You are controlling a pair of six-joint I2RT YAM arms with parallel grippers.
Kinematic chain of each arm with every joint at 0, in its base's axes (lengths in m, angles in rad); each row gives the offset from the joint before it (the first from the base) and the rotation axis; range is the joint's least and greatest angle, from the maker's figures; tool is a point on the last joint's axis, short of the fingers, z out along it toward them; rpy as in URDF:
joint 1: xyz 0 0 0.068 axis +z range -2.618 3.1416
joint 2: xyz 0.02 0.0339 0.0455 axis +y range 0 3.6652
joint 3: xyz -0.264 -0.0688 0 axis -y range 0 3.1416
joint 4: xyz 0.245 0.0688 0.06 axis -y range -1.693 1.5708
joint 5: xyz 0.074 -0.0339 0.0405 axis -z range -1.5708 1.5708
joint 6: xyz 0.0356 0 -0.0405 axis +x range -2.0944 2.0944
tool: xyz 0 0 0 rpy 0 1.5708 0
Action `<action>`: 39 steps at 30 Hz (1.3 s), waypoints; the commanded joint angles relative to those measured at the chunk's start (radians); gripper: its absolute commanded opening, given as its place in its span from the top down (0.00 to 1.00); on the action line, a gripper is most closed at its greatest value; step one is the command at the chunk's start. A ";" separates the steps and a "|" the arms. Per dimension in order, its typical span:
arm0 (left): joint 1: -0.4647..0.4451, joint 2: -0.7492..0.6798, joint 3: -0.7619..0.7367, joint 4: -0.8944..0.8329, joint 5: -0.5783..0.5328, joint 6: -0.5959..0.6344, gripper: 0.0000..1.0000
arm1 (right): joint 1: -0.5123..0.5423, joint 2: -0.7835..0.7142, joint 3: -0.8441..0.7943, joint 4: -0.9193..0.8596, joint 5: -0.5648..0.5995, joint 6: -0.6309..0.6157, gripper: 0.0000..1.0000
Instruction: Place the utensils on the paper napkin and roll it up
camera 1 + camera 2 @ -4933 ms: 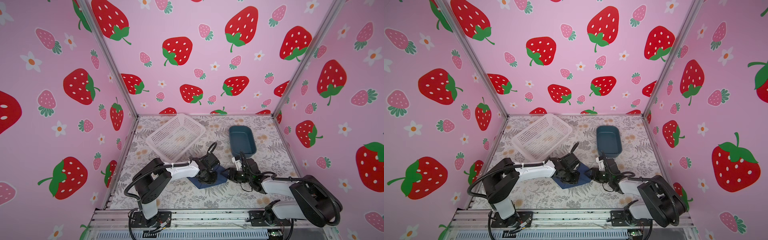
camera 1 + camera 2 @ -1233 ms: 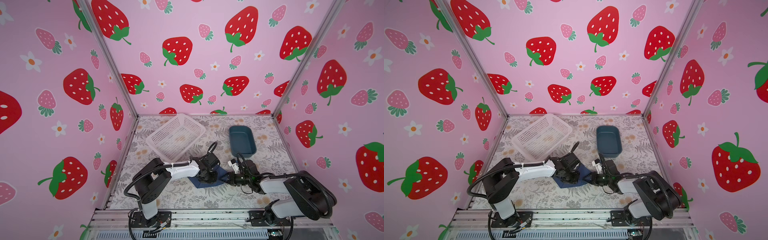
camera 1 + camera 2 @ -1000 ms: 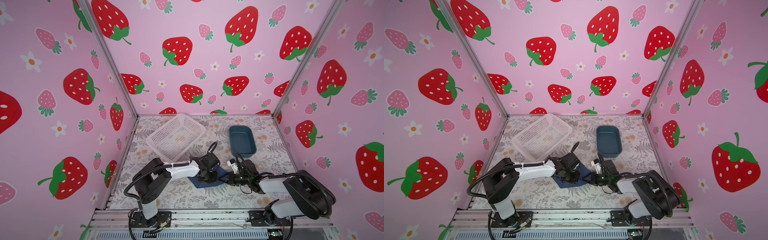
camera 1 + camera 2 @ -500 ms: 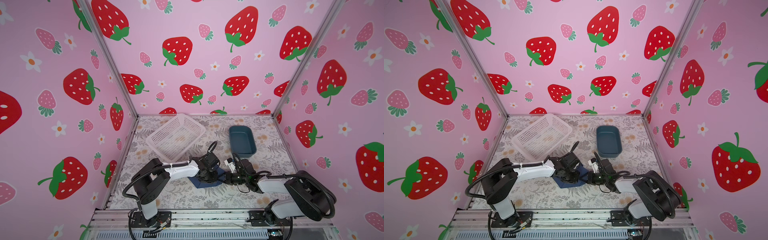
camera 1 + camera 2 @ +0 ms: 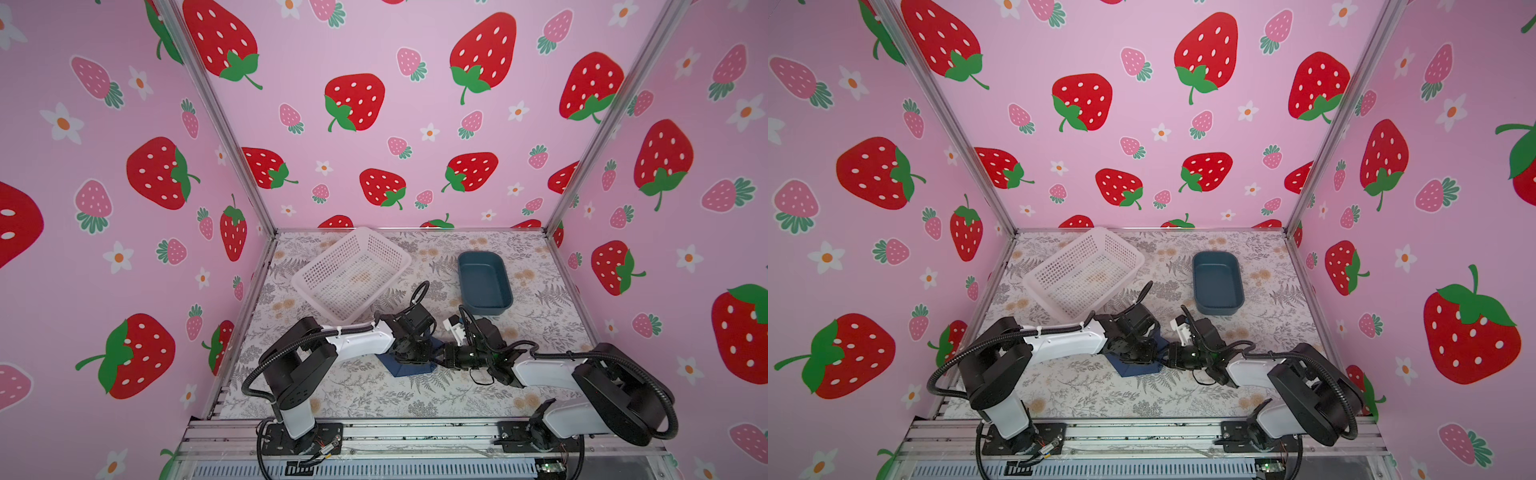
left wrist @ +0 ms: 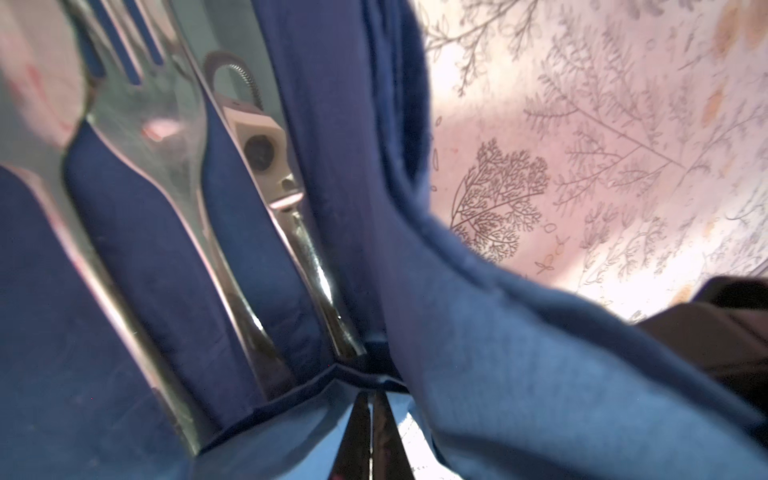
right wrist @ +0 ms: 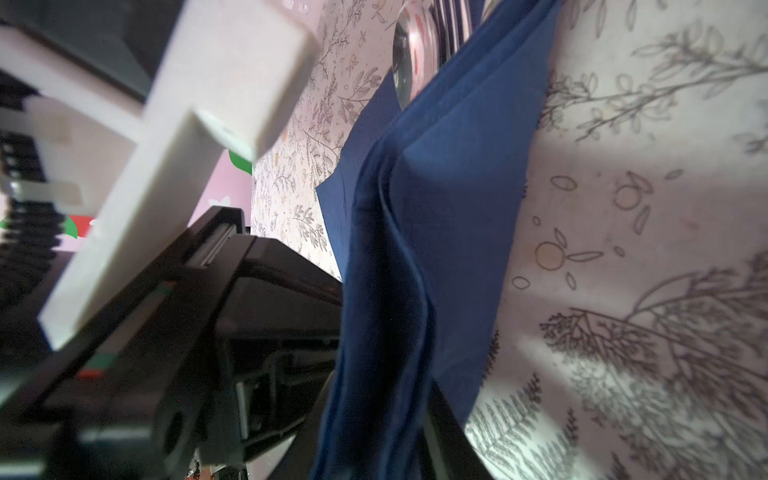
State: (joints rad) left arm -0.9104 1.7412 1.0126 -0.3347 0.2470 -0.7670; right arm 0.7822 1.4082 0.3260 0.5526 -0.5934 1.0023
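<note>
The dark navy paper napkin (image 5: 409,369) (image 5: 1136,369) lies at the front middle of the table, one side folded over. On it, in the left wrist view, lie the utensils: a fork (image 6: 133,104) between two other silver pieces (image 6: 79,253) (image 6: 307,249). A spoon bowl (image 7: 411,54) pokes out of the fold in the right wrist view. My left gripper (image 6: 371,399) (image 5: 409,353) is shut, its tips pressed on the napkin (image 6: 478,332) beside the handles. From the right, my right gripper (image 7: 378,415) (image 5: 441,359) holds the lifted napkin edge (image 7: 436,187) between its fingers.
A white mesh basket (image 5: 353,272) (image 5: 1084,274) stands at the back left. A teal tray (image 5: 484,282) (image 5: 1217,282) sits at the back right. Both arms meet over the napkin. Pink strawberry walls close in three sides.
My right gripper has slid left toward the napkin and its jaws have widened a little. The left gripper has stayed shut on the same spot.
</note>
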 commanded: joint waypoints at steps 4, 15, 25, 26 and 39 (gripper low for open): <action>0.010 -0.090 -0.031 0.020 -0.007 -0.019 0.91 | 0.012 -0.011 0.022 0.000 0.032 0.024 0.67; 0.030 -0.229 -0.173 0.002 -0.021 -0.063 0.91 | 0.012 -0.006 0.034 -0.003 0.031 0.024 0.66; 0.056 -0.179 -0.200 0.058 0.008 -0.083 0.92 | 0.032 0.005 0.050 -0.009 0.023 0.024 0.60; 0.060 -0.173 -0.200 0.065 0.012 -0.084 0.92 | 0.035 0.007 0.052 -0.010 0.020 0.024 0.59; 0.084 -0.253 -0.219 0.081 0.012 -0.099 0.88 | 0.077 0.008 0.068 -0.019 0.058 0.029 0.45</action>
State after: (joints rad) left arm -0.8349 1.5440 0.8059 -0.2596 0.2626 -0.8444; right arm 0.8467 1.4090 0.3717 0.5373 -0.5560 1.0279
